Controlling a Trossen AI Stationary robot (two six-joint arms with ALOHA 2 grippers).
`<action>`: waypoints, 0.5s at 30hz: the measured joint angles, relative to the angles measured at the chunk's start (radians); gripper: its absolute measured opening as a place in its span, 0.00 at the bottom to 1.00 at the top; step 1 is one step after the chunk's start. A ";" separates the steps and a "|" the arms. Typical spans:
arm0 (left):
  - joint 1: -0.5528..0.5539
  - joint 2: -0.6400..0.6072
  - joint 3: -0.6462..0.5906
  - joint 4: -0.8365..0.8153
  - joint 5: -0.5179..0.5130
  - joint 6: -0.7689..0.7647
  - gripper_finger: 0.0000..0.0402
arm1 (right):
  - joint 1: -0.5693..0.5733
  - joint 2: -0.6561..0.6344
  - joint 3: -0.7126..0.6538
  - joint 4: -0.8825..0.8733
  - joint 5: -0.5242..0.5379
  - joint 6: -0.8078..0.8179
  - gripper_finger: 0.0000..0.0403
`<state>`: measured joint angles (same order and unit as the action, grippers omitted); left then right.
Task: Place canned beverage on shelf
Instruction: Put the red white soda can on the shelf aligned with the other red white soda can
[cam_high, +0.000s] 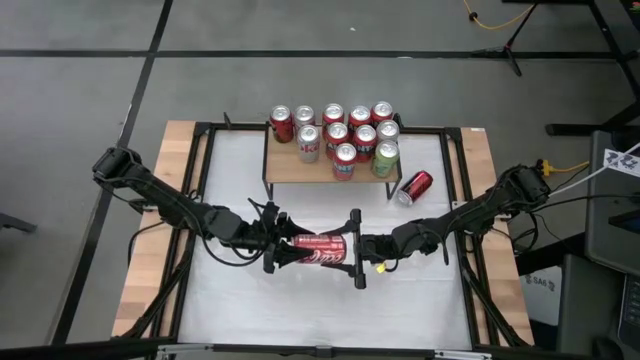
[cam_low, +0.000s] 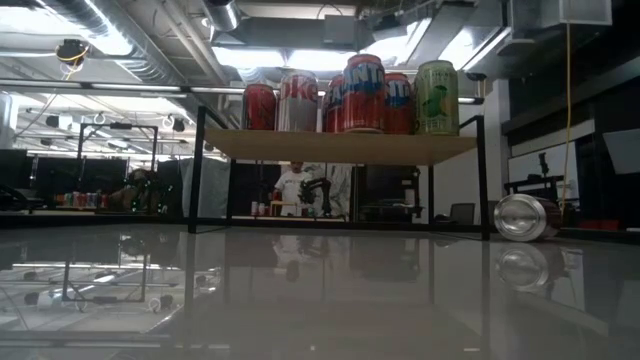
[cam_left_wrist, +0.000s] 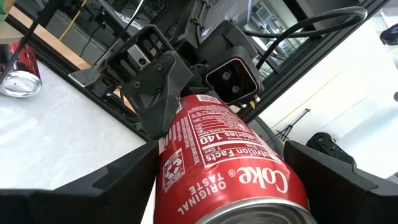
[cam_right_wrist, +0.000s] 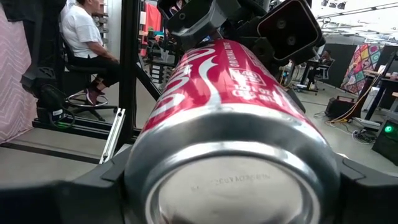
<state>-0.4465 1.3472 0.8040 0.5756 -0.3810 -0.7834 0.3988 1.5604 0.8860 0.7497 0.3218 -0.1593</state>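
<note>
A red Coke can (cam_high: 316, 249) hangs level in the air over the middle of the white table, between my two grippers. My left gripper (cam_high: 290, 248) is shut on its left end and my right gripper (cam_high: 343, 250) on its right end. Both wrist views show the can (cam_left_wrist: 230, 155) (cam_right_wrist: 230, 106) filling the gap between the dark fingers. The shelf (cam_high: 310, 172), a light-wood top on thin black legs (cam_low: 340, 146), stands at the far middle with several upright cans on it. The low view shows neither gripper nor the held can. My left gripper pinches the can's round sides (cam_left_wrist: 169, 163) near its left end between two fingers. The fingers come level from the table's left and lie along the can. The can is level and clear of the table. My right gripper pinches the can's sides (cam_right_wrist: 142, 149) at its right end, the domed bottom (cam_right_wrist: 230, 190) facing the wrist. The fingers come level from the table's right and lie along the can.
Another red can (cam_high: 414, 187) lies on its side on the table just right of the shelf, also seen in the low view (cam_low: 527, 217). A black frame (cam_high: 200, 180) runs round the table. A person (cam_right_wrist: 84, 37) sits in the room beyond.
</note>
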 joint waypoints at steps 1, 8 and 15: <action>0.000 0.000 0.000 -0.002 0.000 0.000 0.82 | 0.000 0.000 0.000 0.000 0.000 0.000 0.73; 0.000 0.000 0.001 -0.027 0.004 0.005 0.82 | 0.000 0.000 0.000 -0.001 0.000 -0.001 0.73; 0.000 0.000 0.001 -0.062 0.022 0.008 0.82 | 0.000 0.000 0.000 -0.010 -0.001 -0.001 0.73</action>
<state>-0.4461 1.3472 0.8051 0.5139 -0.3589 -0.7753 0.3988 1.5604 0.8856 0.7397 0.3210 -0.1600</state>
